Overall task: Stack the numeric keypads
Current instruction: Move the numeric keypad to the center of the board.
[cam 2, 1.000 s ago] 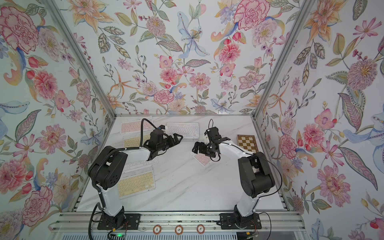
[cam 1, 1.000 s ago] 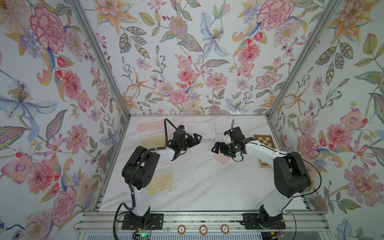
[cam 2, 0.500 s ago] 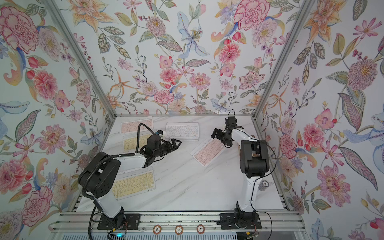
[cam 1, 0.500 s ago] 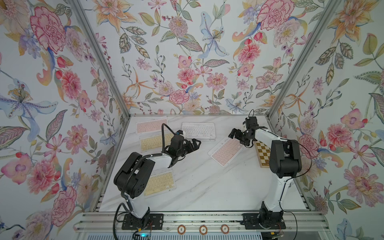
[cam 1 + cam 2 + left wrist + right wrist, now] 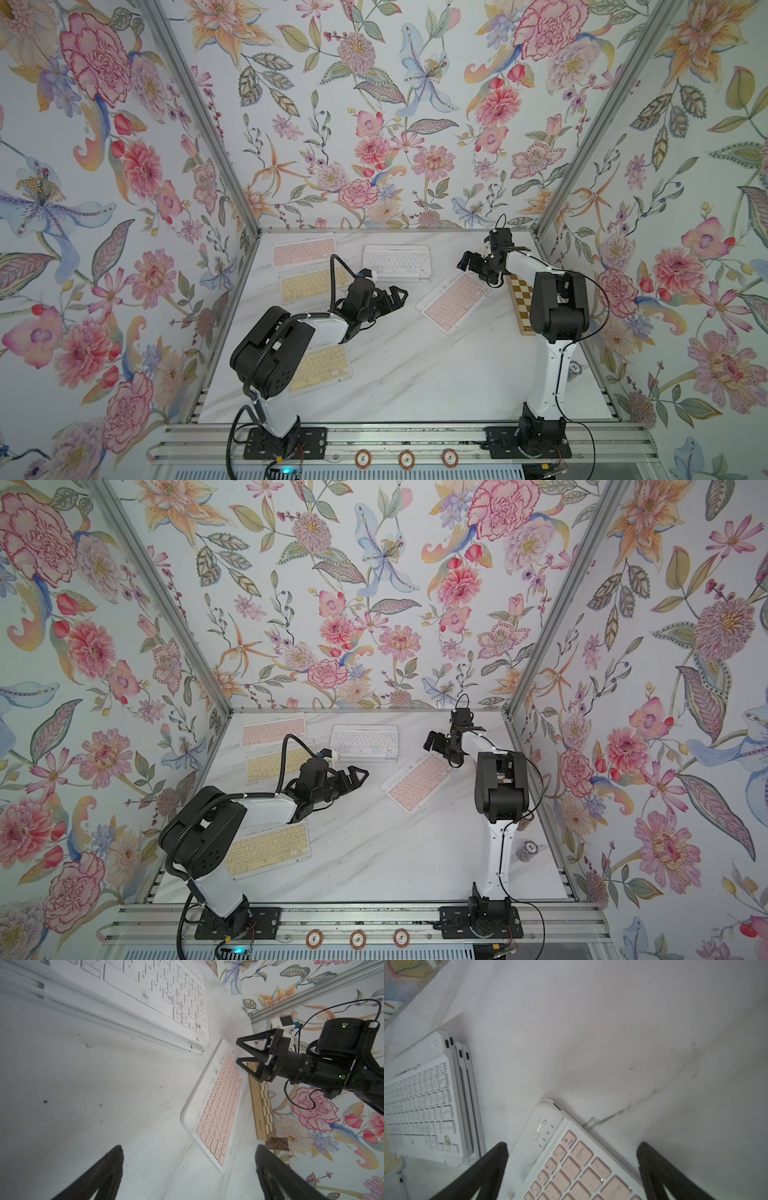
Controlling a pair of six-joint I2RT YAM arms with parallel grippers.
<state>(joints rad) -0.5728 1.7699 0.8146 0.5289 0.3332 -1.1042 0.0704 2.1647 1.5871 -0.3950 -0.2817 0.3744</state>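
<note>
In both top views a white marble table [image 5: 415, 374] carries thin, rectangular, white-framed keypads. A far pink keypad [image 5: 303, 254] lies flat near the back left corner. A far yellow keypad [image 5: 307, 283] lies just in front of it, partly crossed by the left arm's cable. A stack of white keypads [image 5: 397, 262] sits at the back middle. A slanted pink keypad [image 5: 453, 301] lies flat on its own, right of centre, beside a brown-and-cream wooden chessboard [image 5: 521, 299]. A near yellow keypad [image 5: 324, 365] lies partly under the left arm. The left gripper [image 5: 397, 296] hovers over bare table between the stack and the slanted pink keypad, jaws spread and empty. The right gripper [image 5: 465, 262] hangs over the slanted pink keypad's far corner, jaws spread, holding nothing.

In the left wrist view the left gripper [image 5: 190, 1147] has its fingers wide apart over bare marble. Beyond them the slanted pink keypad [image 5: 220, 1105] lies flat, with the right gripper [image 5: 238, 1050] released above its far end.

In the right wrist view the right gripper [image 5: 572, 1145] is spread wide, and the slanted pink keypad's corner [image 5: 571, 1163] shows between its fingers. The stack of white keypads [image 5: 425, 1101] shows four slightly offset layers.
</note>
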